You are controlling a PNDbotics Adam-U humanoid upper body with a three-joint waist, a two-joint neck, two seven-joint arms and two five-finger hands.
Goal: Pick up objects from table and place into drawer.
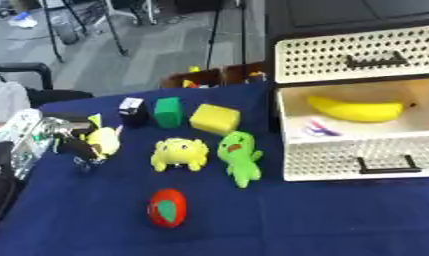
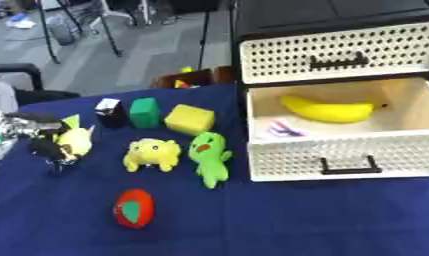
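Here left hand grips yellow toy

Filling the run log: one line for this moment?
left hand: shut on yellow toy | drawer: open, banana inside | right hand: unseen

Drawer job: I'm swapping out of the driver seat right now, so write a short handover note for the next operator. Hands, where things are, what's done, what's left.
Left hand: at the table's left edge, fingers curled round the small yellow toy.
Right hand: not in view.
Lower drawer: pulled open, holding the banana and a small pink and purple item. Upper drawer is closed.
On the blue table: yellow plush, green plush, red and green ball, yellow block, green block, small dark box.
Left to do: drop the held toy in the drawer, then the other six.
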